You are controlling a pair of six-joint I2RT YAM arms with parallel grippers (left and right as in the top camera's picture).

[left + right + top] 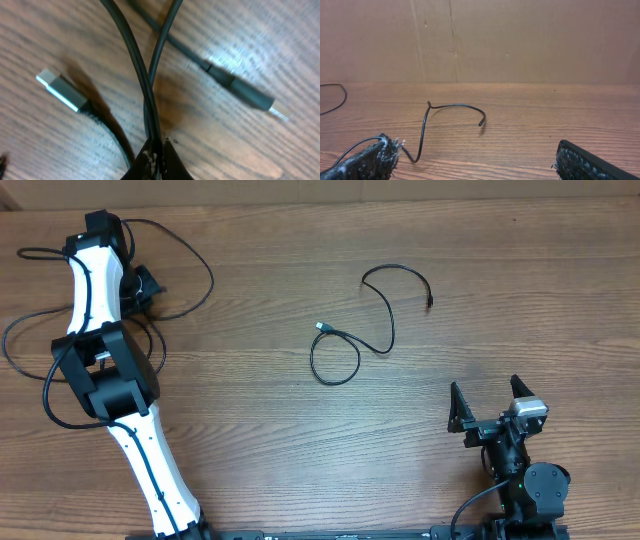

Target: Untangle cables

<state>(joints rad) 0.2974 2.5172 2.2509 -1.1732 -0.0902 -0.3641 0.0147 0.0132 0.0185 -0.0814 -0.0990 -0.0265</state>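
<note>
A tangle of black cables [190, 255] loops round my left arm at the table's far left. My left gripper [150, 288] is down in that tangle. In the left wrist view my left gripper [157, 146] is shut on two crossing cable strands [145, 85]. A silver plug [62, 90] lies to their left and a dark plug [250, 96] to their right. One separate cable [345, 345] lies in a loose loop mid-table. My right gripper [490, 402] stands open near the front right, away from it. That same cable [425, 127] shows beyond my right gripper [475, 157].
The wooden table [300, 450] carries nothing else I can see. A brown wall [520, 40] runs along its far edge. The white left arm [140, 450] stretches from the front edge up the left side.
</note>
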